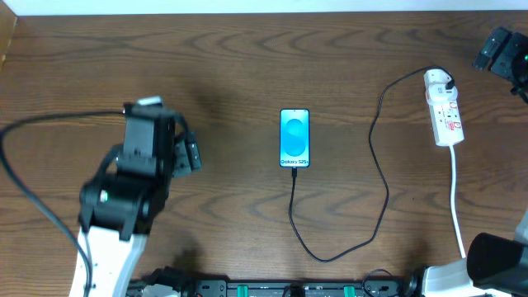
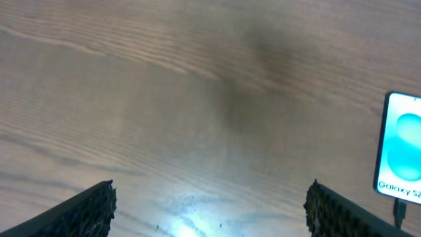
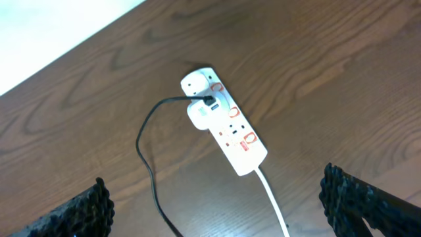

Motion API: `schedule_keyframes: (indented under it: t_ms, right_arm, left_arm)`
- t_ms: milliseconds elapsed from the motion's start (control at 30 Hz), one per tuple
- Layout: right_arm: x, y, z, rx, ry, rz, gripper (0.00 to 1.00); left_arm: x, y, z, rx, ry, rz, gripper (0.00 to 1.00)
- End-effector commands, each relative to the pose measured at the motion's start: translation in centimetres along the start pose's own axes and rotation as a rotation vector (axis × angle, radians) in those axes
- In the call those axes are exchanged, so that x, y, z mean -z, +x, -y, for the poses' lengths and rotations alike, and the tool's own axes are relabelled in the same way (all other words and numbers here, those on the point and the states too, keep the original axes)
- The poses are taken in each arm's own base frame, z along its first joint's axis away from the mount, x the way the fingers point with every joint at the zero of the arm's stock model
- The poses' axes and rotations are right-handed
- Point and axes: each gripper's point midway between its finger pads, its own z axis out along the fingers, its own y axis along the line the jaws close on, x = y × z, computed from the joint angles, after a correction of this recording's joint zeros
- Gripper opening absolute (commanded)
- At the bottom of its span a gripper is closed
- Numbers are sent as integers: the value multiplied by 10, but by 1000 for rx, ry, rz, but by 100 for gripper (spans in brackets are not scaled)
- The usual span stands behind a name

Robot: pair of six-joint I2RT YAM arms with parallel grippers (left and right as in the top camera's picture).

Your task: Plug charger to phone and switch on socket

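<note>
The phone (image 1: 294,138) lies flat mid-table, blue screen up, and its edge shows in the left wrist view (image 2: 401,145). The black charger cable (image 1: 381,177) runs from the phone's near end, loops toward the front and rises to the white socket strip (image 1: 444,109); its connector tip sits at the phone's near edge. In the right wrist view the cable (image 3: 148,164) enters the white plug on the socket (image 3: 223,122). My left gripper (image 2: 209,214) is open and empty over bare wood, left of the phone. My right gripper (image 3: 217,210) is open and empty above the socket.
The socket's white cord (image 1: 456,198) runs toward the front edge at right. The table's far edge meets a white surface (image 1: 264,7). My left arm's black cable (image 1: 33,132) curves over the left side.
</note>
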Motion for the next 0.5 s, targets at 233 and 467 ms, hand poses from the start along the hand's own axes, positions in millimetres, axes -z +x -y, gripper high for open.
schedule_keyframes:
  t_ms: [233, 467]
  right_arm:
    - [5, -2, -1, -9, 1, 15, 99]
    - [5, -2, -1, -9, 1, 15, 99]
  left_arm:
    - [-8, 23, -7, 106, 108, 344, 92]
    - [-9, 30, -14, 204, 181, 614, 92]
